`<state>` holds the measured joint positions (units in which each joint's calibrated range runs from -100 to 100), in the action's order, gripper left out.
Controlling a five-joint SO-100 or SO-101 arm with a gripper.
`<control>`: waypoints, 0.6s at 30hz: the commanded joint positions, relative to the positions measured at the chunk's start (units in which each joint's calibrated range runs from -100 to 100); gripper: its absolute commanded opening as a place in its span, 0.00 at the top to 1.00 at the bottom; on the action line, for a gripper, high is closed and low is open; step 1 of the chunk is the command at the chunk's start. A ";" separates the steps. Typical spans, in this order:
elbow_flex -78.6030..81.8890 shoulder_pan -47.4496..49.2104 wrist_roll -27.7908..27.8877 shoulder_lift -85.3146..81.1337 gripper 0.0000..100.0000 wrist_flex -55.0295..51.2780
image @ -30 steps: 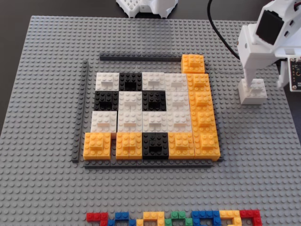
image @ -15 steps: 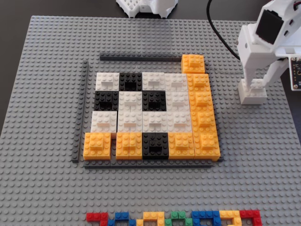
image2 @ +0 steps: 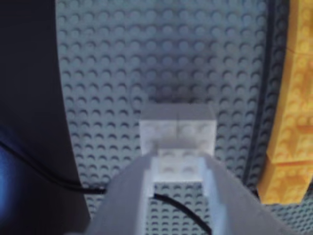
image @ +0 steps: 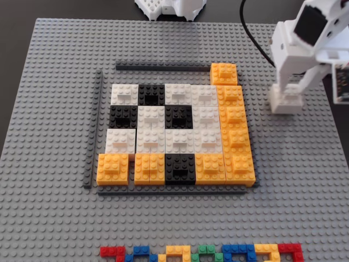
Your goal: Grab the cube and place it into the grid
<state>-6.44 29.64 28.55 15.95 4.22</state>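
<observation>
grey baseplate (image: 305, 180) | gripper (image: 289, 89) clamps cube (image: 285, 101) | right of grid (image: 174, 131)

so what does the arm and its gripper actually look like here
The arm is blocky white plastic with a dark square panel near its top. A black cable curves down behind it. The gripper has two flat white tapering fingers; in the wrist view the same thin black cable shows between them.
</observation>
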 commanded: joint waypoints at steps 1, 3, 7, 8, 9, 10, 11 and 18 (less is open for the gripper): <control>-8.65 -0.28 0.59 -10.01 0.97 -3.25; -10.73 -0.21 0.83 -11.22 0.97 -4.47; -14.99 -0.21 1.71 -13.97 0.97 -7.45; -15.17 -0.28 2.10 -14.91 0.97 -7.99; -15.08 -0.43 2.54 -15.95 0.97 -8.47; -14.72 -0.80 2.98 -17.15 0.97 -8.87; -14.35 -1.24 3.32 -18.01 0.97 -9.11; -5.11 -6.99 6.15 -26.44 0.97 -7.55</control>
<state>-15.27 26.07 33.04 -0.76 -4.52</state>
